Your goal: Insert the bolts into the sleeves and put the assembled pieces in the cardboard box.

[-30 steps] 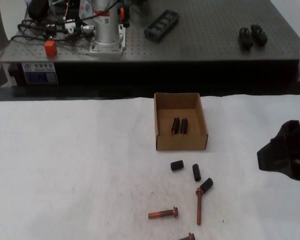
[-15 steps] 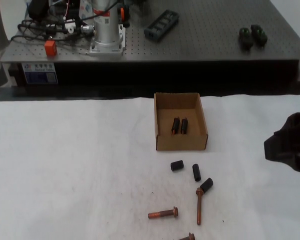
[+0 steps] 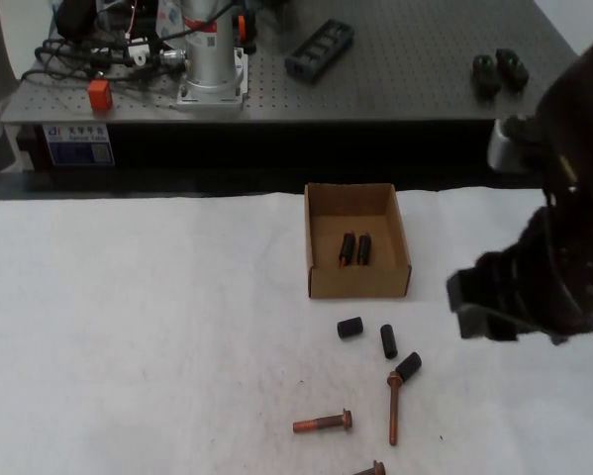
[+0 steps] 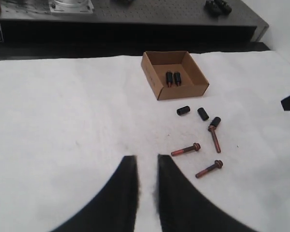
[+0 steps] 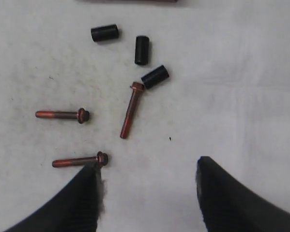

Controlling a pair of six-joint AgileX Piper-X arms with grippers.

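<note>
Cardboard box [image 3: 360, 281] sits about mid-frame in the high view w/ two assembled pieces [image 3: 354, 248] already lying inside. Below it, lower middle of the frame, are three loose sleeves [image 5: 142, 50] and three bolts [image 5: 62, 115] on the white cloth [image 3: 128, 346], one bolt right at the bottom edge. Right gripper [image 5: 148, 166] hangs above that pile, fingers wide apart, nothing in them; in the high view it's the dark lump at mid right. Left gripper [image 4: 147, 162] is well back from the parts, fingers pretty much together w/ only a sliver of cloth showing between, holding nothing. What could go wrong imo: the rightmost bolt [image 5: 131, 110] has its head right up against the end sleeve [image 5: 155, 77], so a grab there prob knocks that sleeve and it rolls off. Bolts lie flat too, so the fingers could snag cloth, or pick one up crooked and then it won't line up w/ the bore.
</note>
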